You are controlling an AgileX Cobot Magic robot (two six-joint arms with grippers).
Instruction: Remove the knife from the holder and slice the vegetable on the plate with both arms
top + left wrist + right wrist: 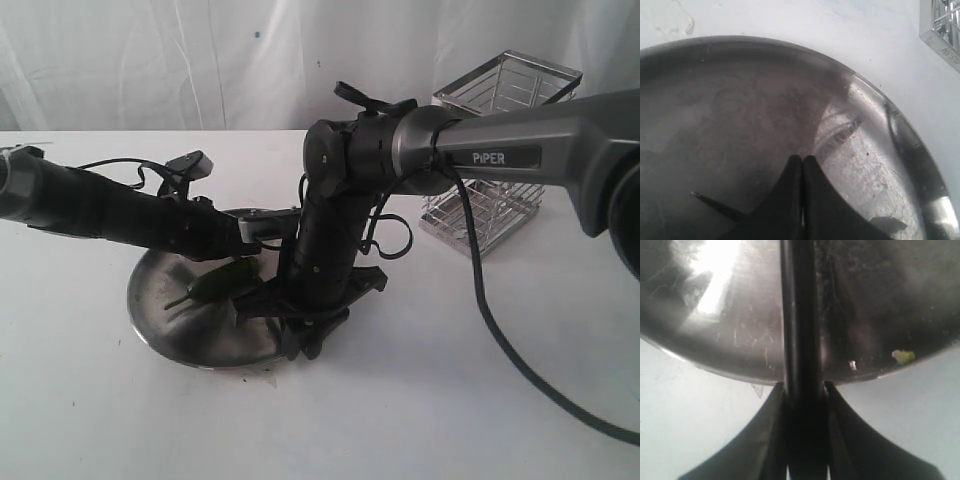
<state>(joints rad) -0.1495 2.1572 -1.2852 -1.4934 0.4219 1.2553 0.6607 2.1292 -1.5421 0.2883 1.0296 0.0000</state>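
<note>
a: where does everything sit?
b: a steel plate (160, 325) rests on a white table (420, 400), with a green chilli (222, 285) lying on it. the wire holder (505, 150) stands well apart, behind the right arm

a: and the grippers?
b: the right gripper (802, 390) clamps a black knife (800, 315), which reaches out over the plate's rim. the left gripper (803, 159) hangs over the plate, fingertips pressed together with nothing between them

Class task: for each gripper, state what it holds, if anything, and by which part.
The right gripper clamps the knife, seemingly by its handle. The left gripper is shut with nothing visible between its fingers.
</note>
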